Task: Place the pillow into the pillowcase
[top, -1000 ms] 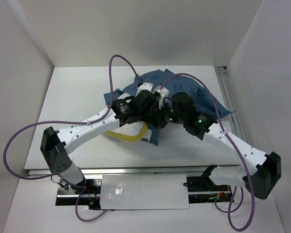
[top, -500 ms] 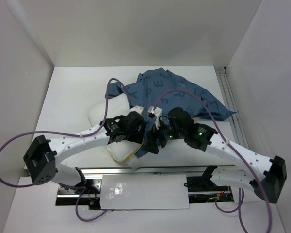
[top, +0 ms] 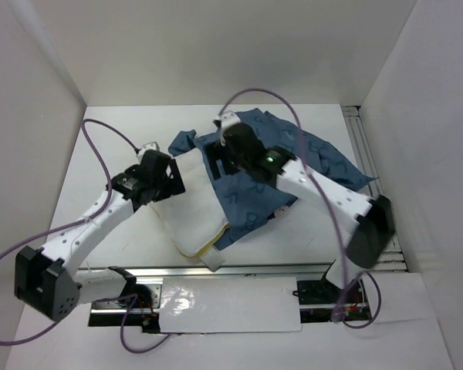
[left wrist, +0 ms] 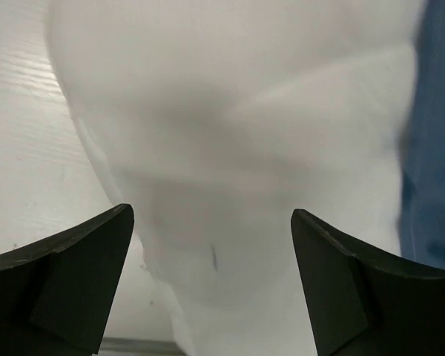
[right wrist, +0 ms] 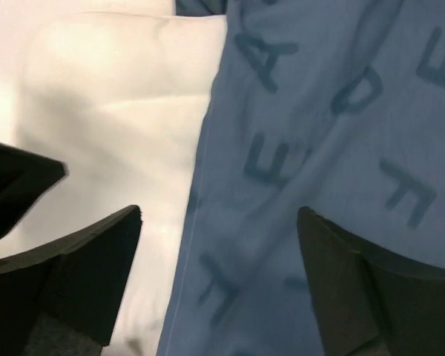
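Observation:
The white pillow (top: pixel 189 208) lies on the table left of centre, a thin yellow seam showing at its near corner. The blue lettered pillowcase (top: pixel 316 154) is spread to its right and behind, its edge lapping over the pillow's right side. My left gripper (top: pixel 170 179) hovers open over the pillow's far left part; in the left wrist view the pillow (left wrist: pixel 230 111) fills the space beyond the left gripper (left wrist: pixel 211 215). My right gripper (top: pixel 221 156) is open above the border, with the pillowcase (right wrist: pixel 319 148) right and the pillow (right wrist: pixel 111 96) left of the right gripper (right wrist: pixel 219 215).
White walls close in the table (top: pixel 116 146) on the left, back and right. A metal rail (top: pixel 366 146) runs along the right edge. Purple cables (top: pixel 108 139) loop above both arms. The arm bases and a mounting bar (top: pixel 231 304) sit at the near edge.
Both grippers have opened and let go of the fabric. The left arm moved away from the middle to the left, the right arm toward the back. The pillow and pillowcase now lie flat.

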### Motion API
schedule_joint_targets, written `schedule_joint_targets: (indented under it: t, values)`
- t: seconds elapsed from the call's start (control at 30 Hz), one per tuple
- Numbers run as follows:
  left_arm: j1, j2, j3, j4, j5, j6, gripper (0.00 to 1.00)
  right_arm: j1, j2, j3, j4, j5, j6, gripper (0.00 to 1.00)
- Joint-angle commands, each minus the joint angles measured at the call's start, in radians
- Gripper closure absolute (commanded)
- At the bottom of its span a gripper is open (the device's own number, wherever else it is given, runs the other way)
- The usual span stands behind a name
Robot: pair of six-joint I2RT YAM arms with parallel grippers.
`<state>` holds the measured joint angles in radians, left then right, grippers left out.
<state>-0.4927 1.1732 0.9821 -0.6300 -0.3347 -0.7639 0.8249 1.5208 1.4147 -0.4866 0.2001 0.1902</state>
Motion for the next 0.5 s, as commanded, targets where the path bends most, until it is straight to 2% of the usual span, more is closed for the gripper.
schedule_joint_targets:
  t: [0.0, 0.03, 0.07, 0.1, 0.17, 0.2, 0.23, 0.27, 0.3, 0.33, 0.4, 0.43, 0.47]
  values:
    - [0.130, 0.094, 0.043, 0.074, 0.086, -0.012, 0.00, -0.029, 0.226, 0.262, 0.017, 0.085, -0.076, 0.06]
    - [0.184, 0.123, 0.056, 0.102, 0.139, 0.017, 0.00, -0.029, 0.293, 0.330, 0.026, 0.085, -0.130, 0.05]
    - [0.204, 0.188, 0.082, 0.116, 0.163, 0.017, 0.00, -0.039, 0.432, 0.405, 0.026, 0.085, -0.147, 0.05]
    - [0.218, 0.221, 0.096, 0.116, 0.177, 0.027, 0.00, -0.040, 0.503, 0.564, 0.017, 0.110, -0.167, 0.05]
    - [0.227, 0.307, 0.119, 0.125, 0.186, 0.040, 0.00, -0.040, 0.698, 0.715, 0.017, 0.148, -0.242, 0.05]
    - [0.227, 0.330, 0.130, 0.136, 0.186, 0.050, 0.00, -0.040, 0.754, 0.844, 0.017, 0.169, -0.259, 0.07]
    - [0.236, 0.348, 0.130, 0.148, 0.197, 0.051, 0.00, -0.040, 0.803, 0.898, 0.017, 0.191, -0.290, 0.09]
    - [0.236, 0.364, 0.130, 0.148, 0.206, 0.063, 0.04, -0.040, 0.879, 0.940, 0.037, 0.232, -0.304, 0.11]
    - [0.237, 0.388, 0.118, 0.170, 0.229, 0.072, 0.11, -0.049, 0.913, 0.963, 0.093, 0.264, -0.333, 0.18]
    - [0.246, 0.388, 0.118, 0.170, 0.229, 0.072, 0.11, -0.049, 0.914, 0.952, 0.094, 0.265, -0.333, 0.20]
    - [0.246, 0.402, 0.093, 0.188, 0.270, 0.095, 0.24, -0.049, 0.926, 0.925, 0.132, 0.291, -0.359, 0.22]
    - [0.258, 0.414, 0.093, 0.197, 0.282, 0.095, 0.34, -0.049, 0.935, 0.925, 0.132, 0.291, -0.359, 0.22]
    - [0.258, 0.414, 0.093, 0.197, 0.293, 0.104, 0.41, -0.061, 0.944, 0.925, 0.093, 0.300, -0.359, 0.23]
